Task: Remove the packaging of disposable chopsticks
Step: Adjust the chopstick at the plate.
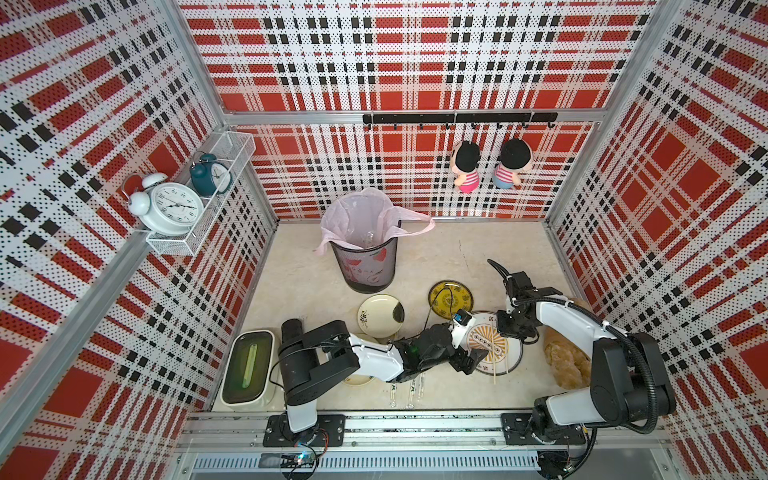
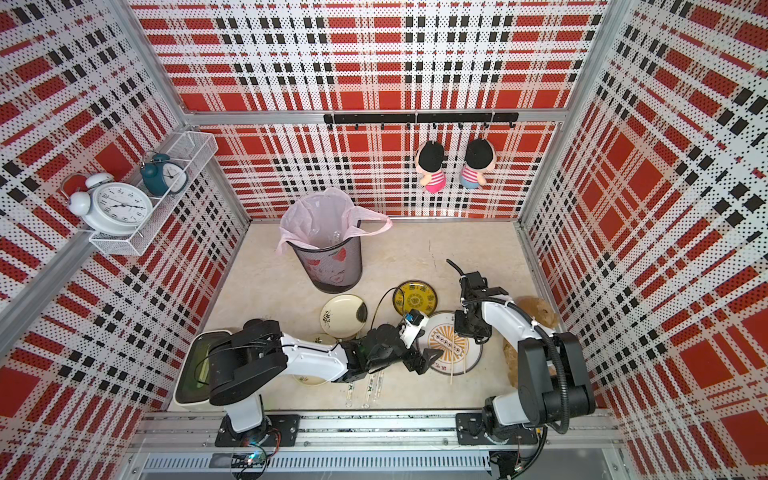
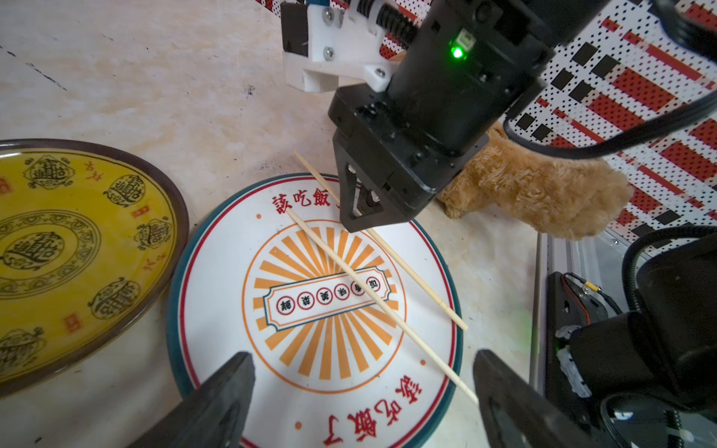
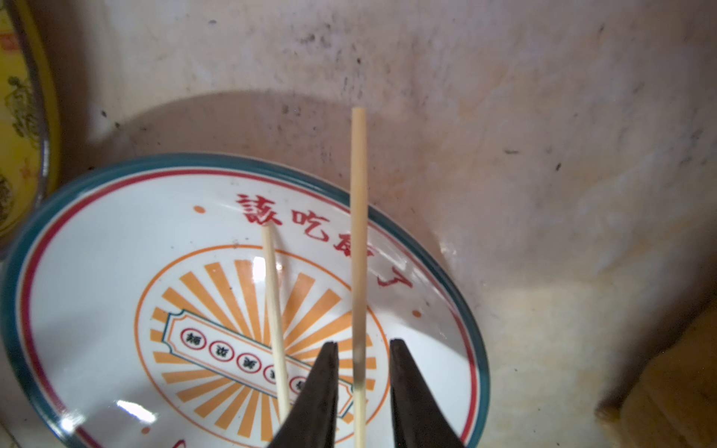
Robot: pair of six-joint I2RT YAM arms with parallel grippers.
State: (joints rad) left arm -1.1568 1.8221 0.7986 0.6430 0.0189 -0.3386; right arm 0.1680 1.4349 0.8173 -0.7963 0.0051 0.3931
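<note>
Fingers [image 4: 326, 372] of the right gripper [image 4: 362, 343] are parted a little, tips low over the sunburst plate [image 3: 217, 310]. One stick [image 4: 359, 232] runs through the gap with space on both sides, so it is released, not pinched. The left gripper [image 3: 364, 355] is spread wide and holds nothing; its fingers [image 3: 232, 372] hover over the same plate's edge, touching nothing. Chopsticks [image 3: 372, 294]: two bare sticks, both lying across the sunburst plate, side by side but apart, ends sticking out past the rim. Plastic sleeves [image 1: 392, 392]: at least two in both top views, flat on the table near the front rail, half under the left arm; cannot tell whether sticks are inside. Plates: four. These are the sunburst one, a yellow plate [image 1: 461, 299] just beside it, a cream plate [image 1: 378, 316] with a flower, and one plate [image 1: 355, 379] mostly hidden under the left arm. One mesh bin [image 1: 365, 270] with a pink bag stands at the back. One brown plush toy [image 1: 569, 365] sits by the right arm. One green-lidded box [image 1: 247, 368] is at the left edge.
</note>
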